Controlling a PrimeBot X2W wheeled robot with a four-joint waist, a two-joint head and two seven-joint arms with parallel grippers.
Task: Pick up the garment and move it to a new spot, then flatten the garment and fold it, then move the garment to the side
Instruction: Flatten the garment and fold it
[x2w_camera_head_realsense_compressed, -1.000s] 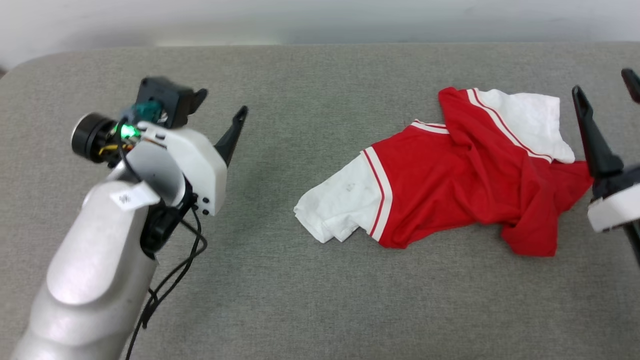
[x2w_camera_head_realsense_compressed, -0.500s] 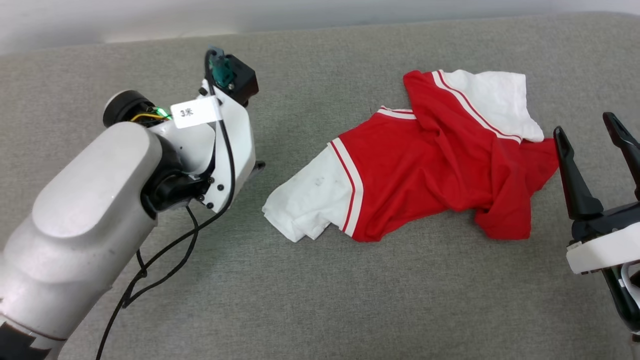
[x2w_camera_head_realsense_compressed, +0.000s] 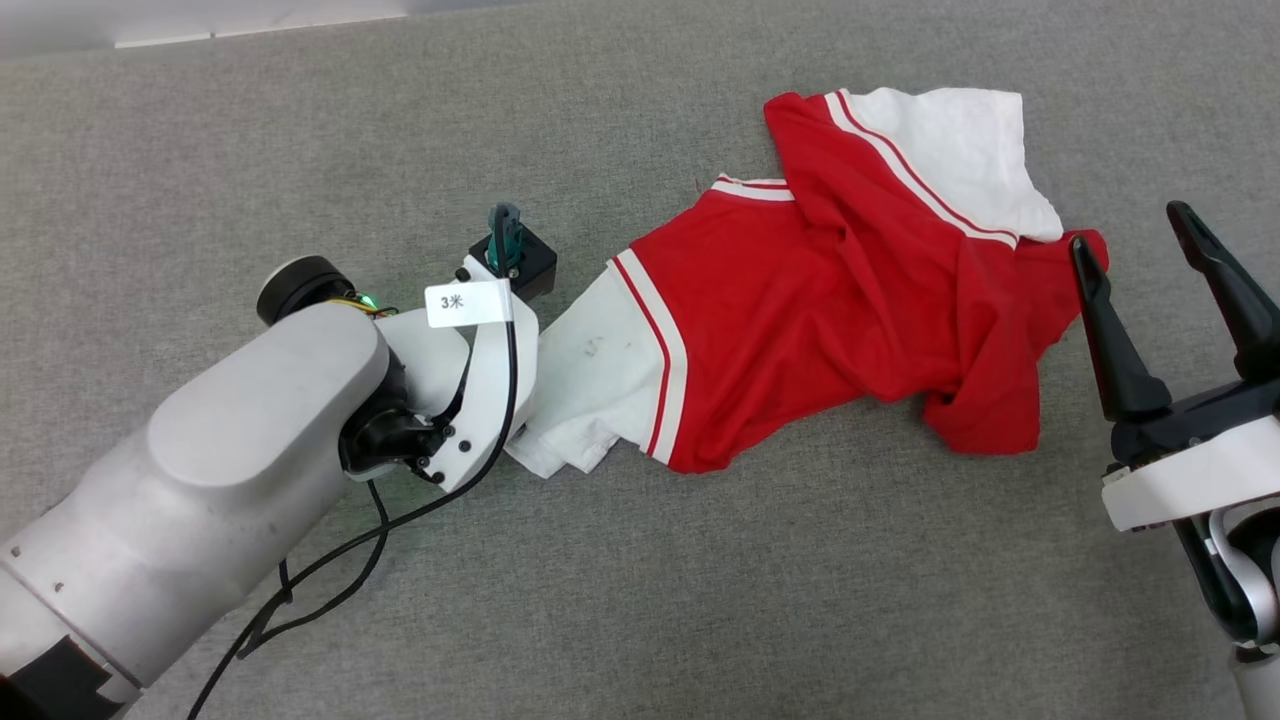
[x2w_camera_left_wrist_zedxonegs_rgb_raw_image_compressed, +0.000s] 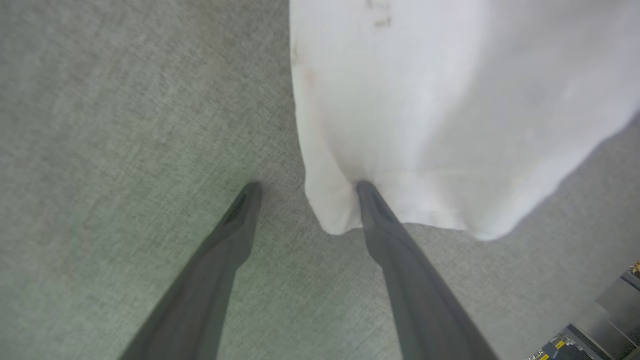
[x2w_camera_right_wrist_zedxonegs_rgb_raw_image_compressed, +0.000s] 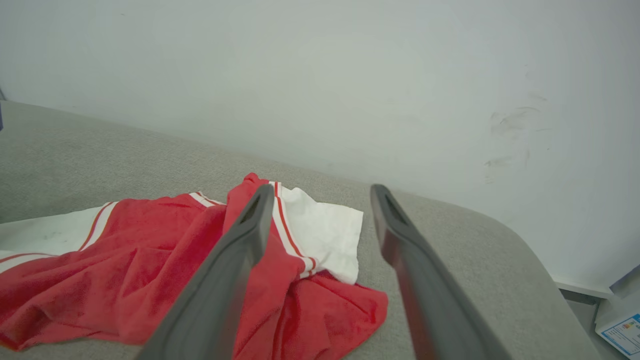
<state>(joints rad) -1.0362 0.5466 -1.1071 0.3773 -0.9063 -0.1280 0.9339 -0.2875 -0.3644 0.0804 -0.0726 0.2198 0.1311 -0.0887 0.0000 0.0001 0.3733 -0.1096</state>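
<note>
Crumpled garment (x2w_camera_head_realsense_compressed: 800, 330), partly out of sight.
Head view: its own folds bury the lower red layers; the wrist housing (x2w_camera_head_realsense_compressed: 480, 370) covers the white sleeve's (x2w_camera_head_realsense_compressed: 590, 390) near corner. Left wrist view: sleeve blurred, cut by the top and right edges, hem overlapped by one finger of the left gripper (x2w_camera_left_wrist_zedxonegs_rgb_raw_image_compressed: 308, 187). Sleeve smudges (x2w_camera_head_realsense_compressed: 592, 347) too small to identify. Right wrist view: cloth runs off the left edge.

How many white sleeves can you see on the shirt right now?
2. One white sleeve at the garment's left end, by the left gripper; the other at its far right, near the right gripper.
</note>
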